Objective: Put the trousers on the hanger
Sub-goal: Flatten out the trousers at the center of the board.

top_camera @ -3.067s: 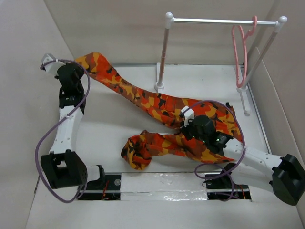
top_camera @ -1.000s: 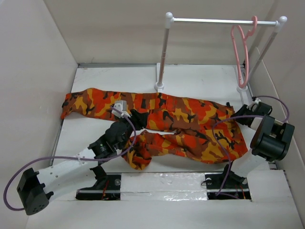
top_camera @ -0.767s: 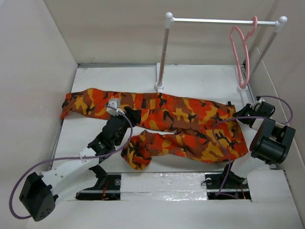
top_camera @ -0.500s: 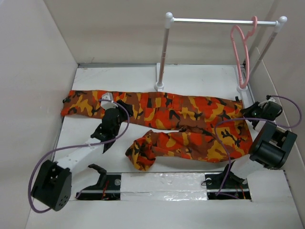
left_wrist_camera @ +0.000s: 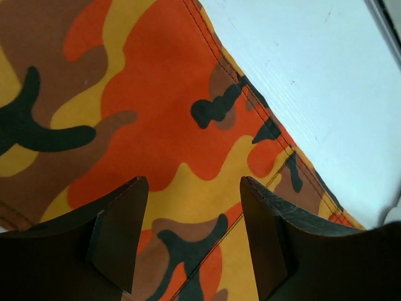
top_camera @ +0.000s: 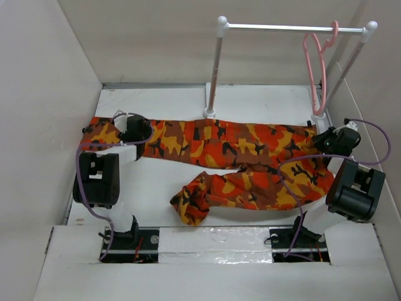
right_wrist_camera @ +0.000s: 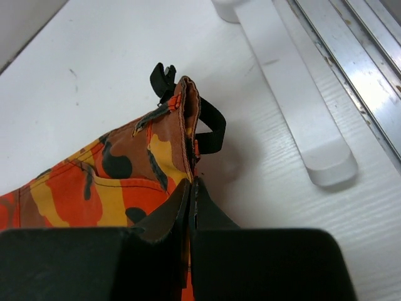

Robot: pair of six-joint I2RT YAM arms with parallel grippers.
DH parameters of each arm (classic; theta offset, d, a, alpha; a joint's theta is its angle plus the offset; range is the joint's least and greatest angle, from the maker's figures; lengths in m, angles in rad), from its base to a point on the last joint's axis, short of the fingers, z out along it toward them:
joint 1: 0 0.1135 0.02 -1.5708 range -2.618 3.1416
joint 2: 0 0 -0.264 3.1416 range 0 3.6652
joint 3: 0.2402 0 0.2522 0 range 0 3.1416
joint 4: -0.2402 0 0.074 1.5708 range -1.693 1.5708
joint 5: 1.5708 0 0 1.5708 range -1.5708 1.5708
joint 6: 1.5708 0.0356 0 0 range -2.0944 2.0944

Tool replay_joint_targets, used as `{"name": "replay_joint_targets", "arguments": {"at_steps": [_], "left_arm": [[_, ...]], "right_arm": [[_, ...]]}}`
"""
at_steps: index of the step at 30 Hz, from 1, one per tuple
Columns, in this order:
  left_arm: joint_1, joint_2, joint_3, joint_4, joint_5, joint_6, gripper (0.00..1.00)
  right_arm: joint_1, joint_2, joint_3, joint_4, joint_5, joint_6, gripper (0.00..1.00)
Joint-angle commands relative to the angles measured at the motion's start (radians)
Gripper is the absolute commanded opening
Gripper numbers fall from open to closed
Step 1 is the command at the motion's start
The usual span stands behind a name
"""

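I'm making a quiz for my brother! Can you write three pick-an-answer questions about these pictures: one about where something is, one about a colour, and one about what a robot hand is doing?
1. Where is the hanger?
A) lying on the floor
B) hooked on the silver rail
C) inside a box

2. What colour is the hanger?
A) blue
B) green
C) pink

3. What is the right hand doing?
A) pinching the edge of the trousers
B) open wide up in the air
C) holding a cup

Answers:
1 B, because its hook curls over the rail at the back.
2 C, because it shows pink against the pale wall.
3 A, because the right wrist view shows the hand closed with the fabric edge caught in it.
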Motion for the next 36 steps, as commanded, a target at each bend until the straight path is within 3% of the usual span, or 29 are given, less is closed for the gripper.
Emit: {"name": "replay_joint_targets", "arguments": {"at_steps": [1, 5, 9, 14, 18, 24, 25, 26, 29, 36], "left_arm": [[-0.020, 0.051, 0.131, -0.089, -0.067, -0.033, 0.58], [0.040, 0.134, 0.307, -0.335, -0.136, -0.010, 0.58], [0.097, 0.136, 0.365, -0.317, -0.142, 0.075, 0.65], [0.189, 0.381, 0.674, -0.600, 0.008, 0.103, 0.67], [0.241, 0.452, 0.763, -0.625, 0.043, 0.143, 0.67], [0.216, 0.562, 0.869, -0.670, 0.062, 0.205, 0.60], [0.206, 0.579, 0.875, -0.667, 0.062, 0.208, 0.56], [0.206, 0.588, 0.884, -0.660, 0.065, 0.211, 0.39], [0.206, 0.633, 0.971, -0.691, 0.062, 0.215, 0.00], [0.177, 0.705, 1.222, -0.688, 0.063, 0.226, 0.00]], "right_arm": [[0.007, -0.031, 0.029, 0.110, 0.039, 0.018, 0.00], [-0.031, -0.051, -0.010, 0.140, 0.013, 0.033, 0.00], [-0.068, -0.042, -0.029, 0.194, -0.045, 0.068, 0.00], [-0.068, -0.032, -0.020, 0.203, -0.059, 0.070, 0.00], [-0.068, -0.020, -0.007, 0.189, -0.076, 0.055, 0.00], [-0.059, -0.003, -0.014, 0.199, -0.074, 0.055, 0.00], [-0.059, -0.008, -0.014, 0.196, -0.073, 0.053, 0.00], [-0.059, -0.009, -0.016, 0.194, -0.071, 0.053, 0.00], [-0.059, -0.020, -0.016, 0.190, -0.062, 0.050, 0.00], [-0.059, 0.001, -0.002, 0.185, -0.058, 0.050, 0.00]]}}
